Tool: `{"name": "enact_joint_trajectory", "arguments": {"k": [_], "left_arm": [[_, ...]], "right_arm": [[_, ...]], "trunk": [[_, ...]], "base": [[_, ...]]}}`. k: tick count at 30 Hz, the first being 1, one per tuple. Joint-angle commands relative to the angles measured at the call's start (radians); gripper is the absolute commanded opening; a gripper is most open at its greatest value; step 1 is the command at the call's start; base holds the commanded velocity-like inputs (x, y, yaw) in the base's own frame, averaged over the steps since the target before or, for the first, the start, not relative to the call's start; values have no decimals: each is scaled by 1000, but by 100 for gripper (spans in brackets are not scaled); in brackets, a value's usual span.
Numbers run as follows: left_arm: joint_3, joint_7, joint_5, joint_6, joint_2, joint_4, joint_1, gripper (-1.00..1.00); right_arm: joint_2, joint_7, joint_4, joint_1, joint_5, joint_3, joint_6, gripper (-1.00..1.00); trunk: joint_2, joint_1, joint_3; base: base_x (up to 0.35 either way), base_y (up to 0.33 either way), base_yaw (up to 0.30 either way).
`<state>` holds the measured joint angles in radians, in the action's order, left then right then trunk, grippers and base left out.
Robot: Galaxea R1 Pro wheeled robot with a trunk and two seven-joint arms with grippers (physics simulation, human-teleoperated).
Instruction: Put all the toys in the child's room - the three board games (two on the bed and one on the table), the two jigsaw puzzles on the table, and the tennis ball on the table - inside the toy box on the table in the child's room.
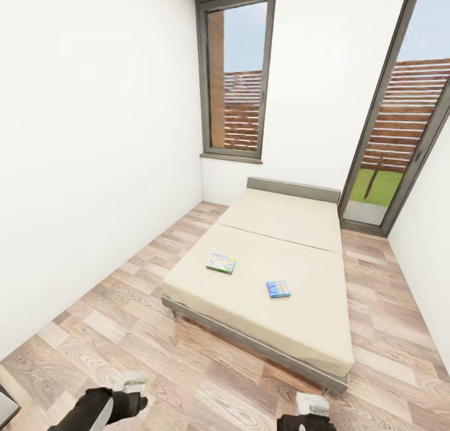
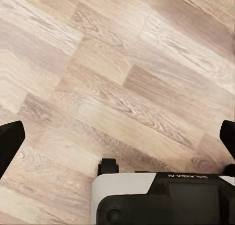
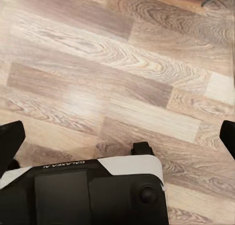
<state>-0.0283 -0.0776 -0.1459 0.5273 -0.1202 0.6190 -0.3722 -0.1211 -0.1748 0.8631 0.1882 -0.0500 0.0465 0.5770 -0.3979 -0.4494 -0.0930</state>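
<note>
Two board games lie on the beige bed (image 1: 275, 222): a green-and-white one (image 1: 221, 263) toward its left side and a smaller blue one (image 1: 278, 289) nearer the middle. The bed stands a stretch of floor ahead of me. My left arm (image 1: 103, 407) and right arm (image 1: 306, 418) hang low at the view's near edge. In the wrist views, the left gripper (image 2: 117, 139) and right gripper (image 3: 117, 139) are open, fingers spread wide over bare wood floor, holding nothing. The table, toy box, jigsaw puzzles, tennis ball and third board game are out of view.
Wood-plank floor (image 1: 119, 306) runs along the bed's left side beside a white wall. A tall window (image 1: 237, 75) and a glass door (image 1: 400, 137) are behind the bed. A narrower strip of floor (image 1: 387, 331) lies right of the bed. A grey edge (image 1: 5, 406) shows at bottom left.
</note>
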Motion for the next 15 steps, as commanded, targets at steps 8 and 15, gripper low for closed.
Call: {"name": "enact_joint_trajectory", "arguments": {"k": [8, 15], "left_arm": [[17, -103, -4, 304, -9, 356, -8, 100], [32, -118, -4, 353, -11, 413, -10, 100]], "right_arm": [[-1, -4, 218, 12, -71, 48, 158, 100], [2, -4, 277, 16, -93, 55, 190, 100]], "trunk": [[-2, -1, -3], [-2, -1, -3]], "base": [[0, 0, 0], [0, 0, -24]]}}
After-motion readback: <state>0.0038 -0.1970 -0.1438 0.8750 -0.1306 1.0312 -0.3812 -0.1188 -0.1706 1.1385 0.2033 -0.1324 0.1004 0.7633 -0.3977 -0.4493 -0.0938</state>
